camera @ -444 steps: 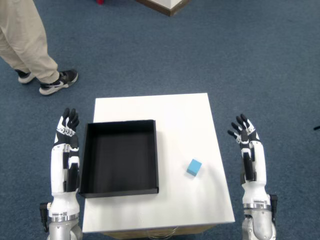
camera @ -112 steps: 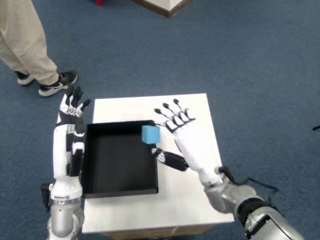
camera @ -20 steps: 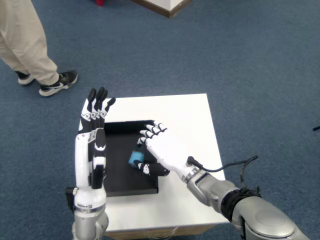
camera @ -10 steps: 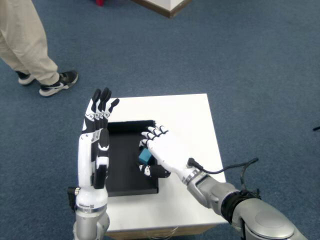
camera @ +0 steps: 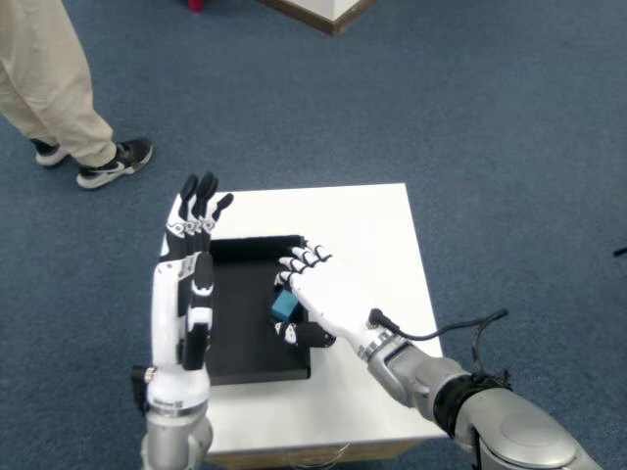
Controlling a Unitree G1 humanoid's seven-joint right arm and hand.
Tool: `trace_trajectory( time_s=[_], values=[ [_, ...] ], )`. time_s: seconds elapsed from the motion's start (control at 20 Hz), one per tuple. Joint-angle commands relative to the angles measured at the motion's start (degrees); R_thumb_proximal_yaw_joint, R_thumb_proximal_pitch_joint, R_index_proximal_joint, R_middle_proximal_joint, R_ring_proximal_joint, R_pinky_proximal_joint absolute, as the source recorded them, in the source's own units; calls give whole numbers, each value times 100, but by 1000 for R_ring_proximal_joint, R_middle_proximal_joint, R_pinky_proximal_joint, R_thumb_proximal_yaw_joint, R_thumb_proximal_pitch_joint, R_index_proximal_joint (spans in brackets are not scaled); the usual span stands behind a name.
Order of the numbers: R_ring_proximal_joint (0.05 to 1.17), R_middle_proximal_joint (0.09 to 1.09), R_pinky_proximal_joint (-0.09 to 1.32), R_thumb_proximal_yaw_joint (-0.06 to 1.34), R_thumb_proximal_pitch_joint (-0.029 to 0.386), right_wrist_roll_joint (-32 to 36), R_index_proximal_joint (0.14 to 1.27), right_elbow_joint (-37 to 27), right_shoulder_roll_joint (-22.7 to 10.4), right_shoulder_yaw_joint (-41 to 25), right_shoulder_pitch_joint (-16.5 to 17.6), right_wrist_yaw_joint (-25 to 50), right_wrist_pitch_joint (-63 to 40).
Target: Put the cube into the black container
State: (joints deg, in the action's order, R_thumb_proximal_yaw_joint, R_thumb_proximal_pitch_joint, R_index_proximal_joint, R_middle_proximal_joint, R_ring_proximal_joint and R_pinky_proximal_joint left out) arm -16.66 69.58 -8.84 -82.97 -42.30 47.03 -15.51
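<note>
Clearly the release was the step just done: the right hand [camera: 318,294] hung over the right side of the black container [camera: 240,323], with the blue cube [camera: 285,307] showing just under the palm, between the thumb and the curled fingers [camera: 304,258]. The cube was no longer pinched; it already lay loose on the container's floor. To do it well, the hand would have wanted to be low and inside the container's right wall before the thumb let go, so that the cube dropped onto the dark floor rather than glancing off the rim toward the right edge of the white table [camera: 377,230]. A gentle spreading of the fingers, rather than a flick, would have been the safer choice. The left hand [camera: 196,220] stood upright over the container's left side, fingers straight and pressed close together, and its forearm hid part of the floor but did not sit where the cube lay. Off the table's far left corner, on the blue carpet [camera: 490,117], a person's leg [camera: 44,69] and shoe [camera: 113,162] were seen, well apart from the work.
</note>
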Motion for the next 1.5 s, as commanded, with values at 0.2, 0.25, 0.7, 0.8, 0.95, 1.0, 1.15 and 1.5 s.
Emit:
trace_trajectory(
  time_s=[0.2,0.25,0.7,0.8,0.95,1.0,1.15,1.5],
  values=[
    [217,283,94,637,98,420,645,-382,-131,254,-273,1361,-926],
    [222,292,98,638,98,502,646,-359,-142,316,-237,1534,-1228],
    [228,293,141,666,83,905,569,61,-393,640,27,1995,-2788],
    [222,276,145,671,74,971,449,139,-434,693,51,2016,-3073],
    [213,257,140,676,66,994,411,210,-521,740,113,2229,-3355],
    [221,261,158,672,59,1004,408,218,-683,800,184,2519,-3565],
    [242,274,194,662,52,1063,402,412,-910,895,367,2830,-3794],
    [275,285,250,649,39,1220,364,824,-999,1046,695,3182,-4306]
  ],
)
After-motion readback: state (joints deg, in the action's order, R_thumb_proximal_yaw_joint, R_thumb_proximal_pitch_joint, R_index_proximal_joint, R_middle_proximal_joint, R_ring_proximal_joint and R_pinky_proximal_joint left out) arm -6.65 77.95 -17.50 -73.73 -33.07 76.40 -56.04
